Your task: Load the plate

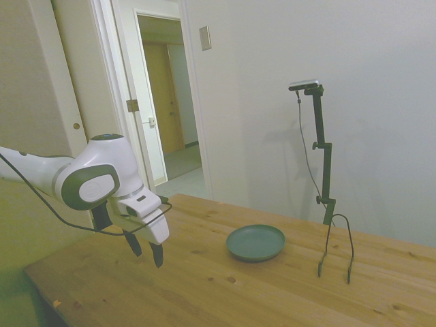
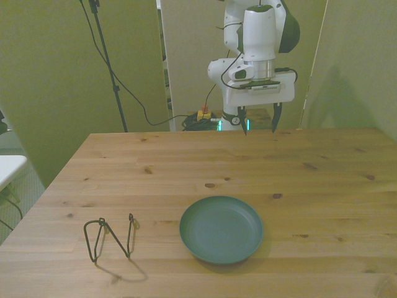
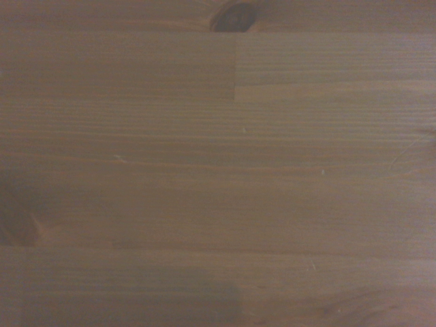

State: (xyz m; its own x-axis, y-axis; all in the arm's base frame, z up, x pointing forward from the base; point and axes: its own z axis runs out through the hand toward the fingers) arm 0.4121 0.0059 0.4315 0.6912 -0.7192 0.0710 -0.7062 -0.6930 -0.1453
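Observation:
The dark teal-green plate lies flat and empty on the wooden table, near the front edge in the front view. My gripper hangs above the far part of the table, well away from the plate, fingers pointing down and spread apart with nothing between them. The wrist view shows only bare wood planks with a dark knot.
A dark wire rack stands on the table beside the plate, to the front view's left of it. An open doorway lies behind the arm in the side view.

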